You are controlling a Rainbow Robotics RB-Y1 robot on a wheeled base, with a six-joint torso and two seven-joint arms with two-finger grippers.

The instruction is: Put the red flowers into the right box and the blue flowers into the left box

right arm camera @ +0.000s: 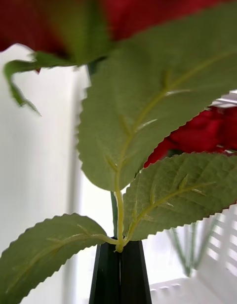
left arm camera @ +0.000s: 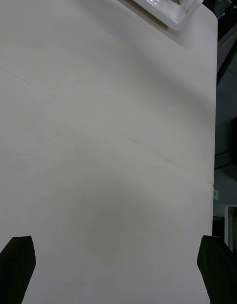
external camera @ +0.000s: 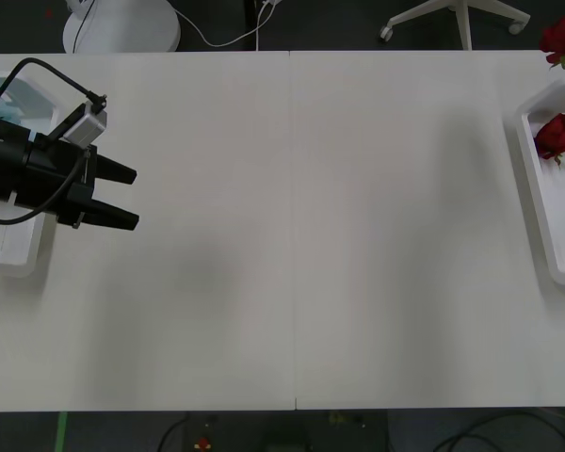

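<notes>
Fingers [right arm camera: 120,272] tight on rose stem — red flowers [external camera: 557,135] in right box [external camera: 543,226]

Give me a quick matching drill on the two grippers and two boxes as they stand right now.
Things:
1. left gripper
2. right gripper
3. right box
4. left box

States:
A. holds a red rose lying inside
B. open over the bare table
C. at the table's left edge, partly under the left arm
D. shut on a leafy green stem

Pairs: 1-B, 2-D, 3-A, 4-C
</notes>
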